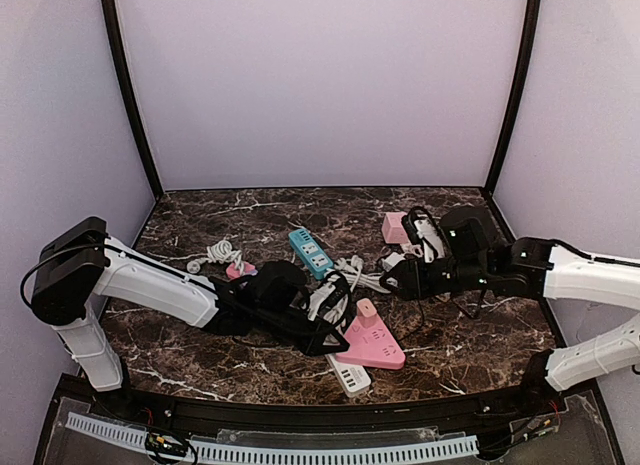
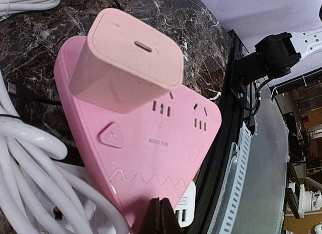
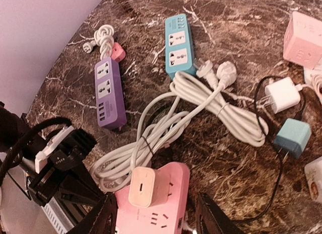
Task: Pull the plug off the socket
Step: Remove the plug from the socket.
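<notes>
A pale pink charger plug [image 1: 366, 310] stands plugged into a pink triangular socket [image 1: 375, 347] near the table's front middle. In the left wrist view the plug [image 2: 131, 58] fills the upper part and the socket [image 2: 151, 153] lies below it. My left gripper [image 1: 335, 337] is shut with nothing between its fingers; its tips [image 2: 161, 219] sit at the socket's near corner. My right gripper [image 1: 395, 278] is open, behind and above the plug [image 3: 146, 186] and socket [image 3: 179, 176]. Its fingers [image 3: 100, 219] stand apart on either side, touching neither.
A white power strip [image 1: 348, 375] lies under the pink socket at the front edge. A white cable bundle [image 3: 201, 108], a teal strip [image 3: 179, 45], a purple strip [image 3: 109, 93], a pink cube socket [image 3: 304, 40] and small chargers [image 3: 283, 94] lie behind.
</notes>
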